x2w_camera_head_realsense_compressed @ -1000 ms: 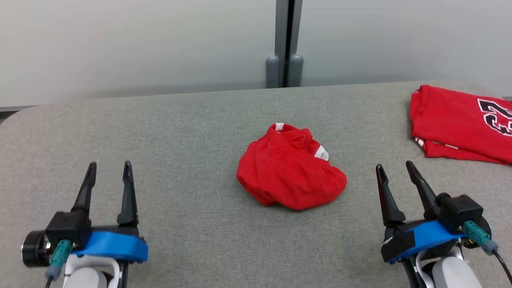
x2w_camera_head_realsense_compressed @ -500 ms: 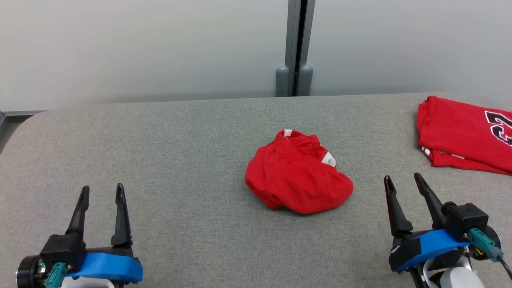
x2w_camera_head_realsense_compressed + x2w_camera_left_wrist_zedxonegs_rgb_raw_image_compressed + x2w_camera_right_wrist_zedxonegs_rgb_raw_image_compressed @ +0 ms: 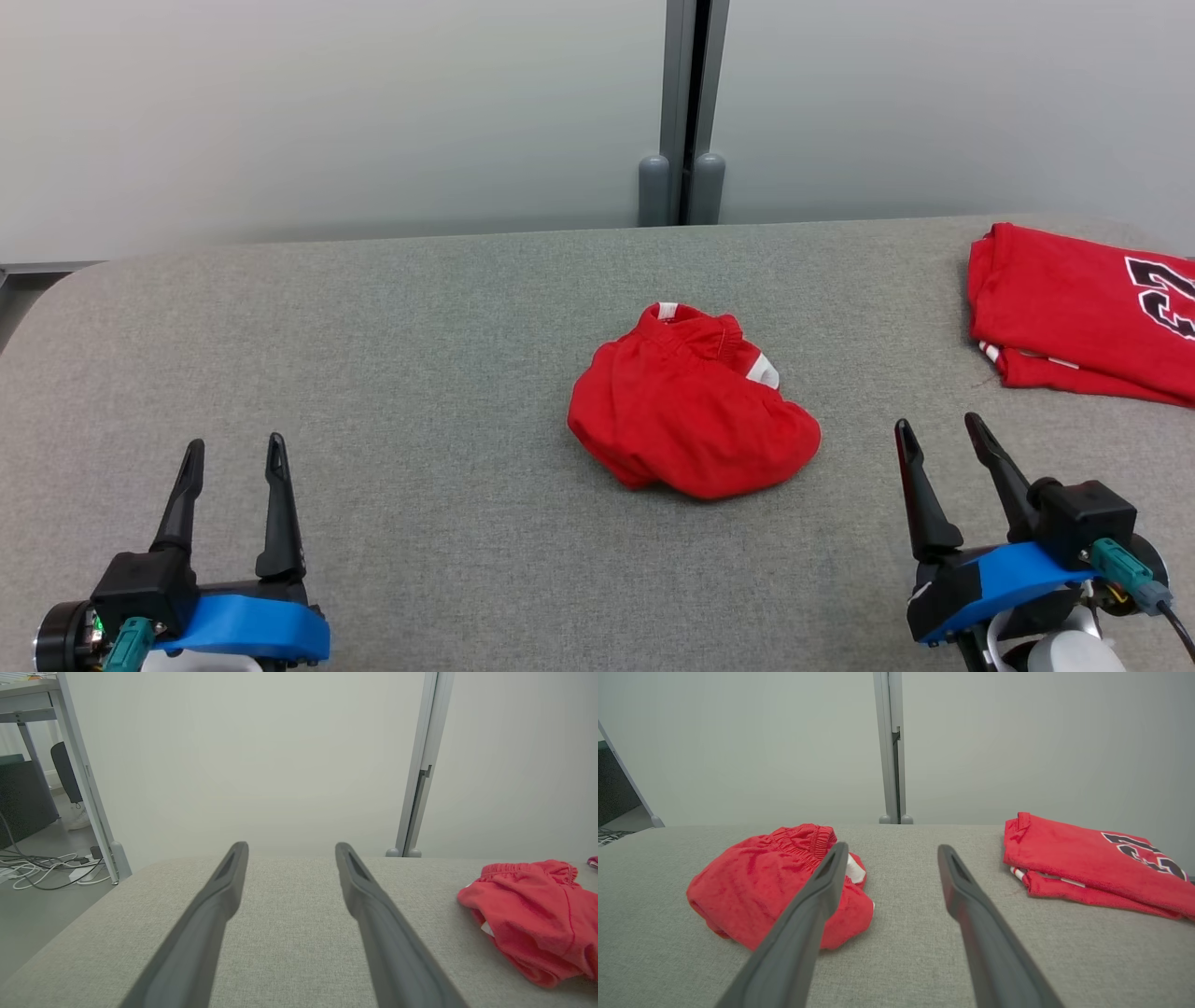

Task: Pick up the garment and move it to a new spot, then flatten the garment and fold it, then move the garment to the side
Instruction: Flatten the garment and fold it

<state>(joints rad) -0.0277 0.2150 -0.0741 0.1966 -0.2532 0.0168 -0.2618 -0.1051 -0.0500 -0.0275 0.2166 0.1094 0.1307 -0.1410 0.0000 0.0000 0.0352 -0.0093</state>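
one crumpled red garment on nubby grey table

The left gripper and right gripper each carry two long, tapered black fingers, a blue bracket and a teal cable plug.

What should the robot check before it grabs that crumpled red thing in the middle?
1. Left gripper open and empty: ok.
2. Right gripper open and empty: ok.
3. Crumpled garment lies between the grippers, touching neither: ok.
4. Folded red shirt lies apart from it, at the right: ok.
5. Bare table beside the garment for a new spot: ok.
6. Garment's shape inside the bundle: cannot tell.
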